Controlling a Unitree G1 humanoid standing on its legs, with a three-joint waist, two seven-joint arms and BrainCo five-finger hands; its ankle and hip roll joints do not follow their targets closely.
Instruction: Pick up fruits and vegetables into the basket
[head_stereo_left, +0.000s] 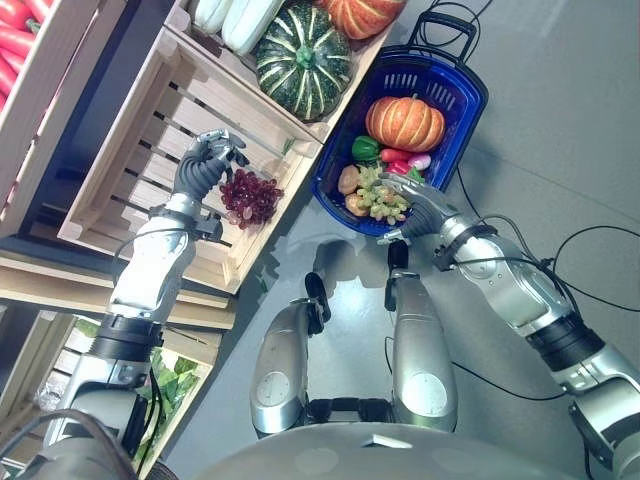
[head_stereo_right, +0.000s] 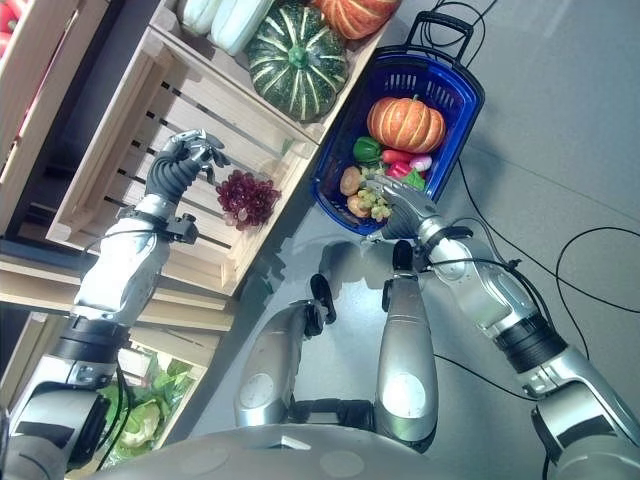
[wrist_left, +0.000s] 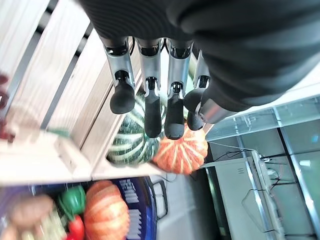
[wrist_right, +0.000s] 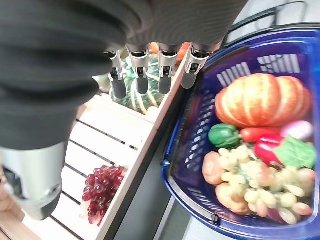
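A bunch of purple grapes (head_stereo_left: 248, 195) lies in a slatted wooden crate (head_stereo_left: 140, 130). My left hand (head_stereo_left: 205, 160) hovers just left of the bunch, its fingers (wrist_left: 152, 110) loosely bent with nothing in them. The blue basket (head_stereo_left: 470, 95) stands on the floor beside the crate and holds an orange pumpkin (head_stereo_left: 405, 122), a green pepper (head_stereo_left: 365, 148), red peppers, potatoes and green grapes (head_stereo_left: 382, 200). Over the basket's near rim my right hand (head_stereo_left: 420, 205) hangs open with its fingers (wrist_right: 142, 80) straight; the green grapes (wrist_right: 255, 175) lie loose below it.
The neighbouring crate holds a green striped squash (head_stereo_left: 303, 60), an orange pumpkin (head_stereo_left: 360, 12) and pale squashes (head_stereo_left: 235, 18). Red vegetables (head_stereo_left: 10, 45) fill a crate at the far left. Leafy greens (head_stereo_left: 178, 380) sit on a lower shelf. Grey floor spreads to the right of the basket.
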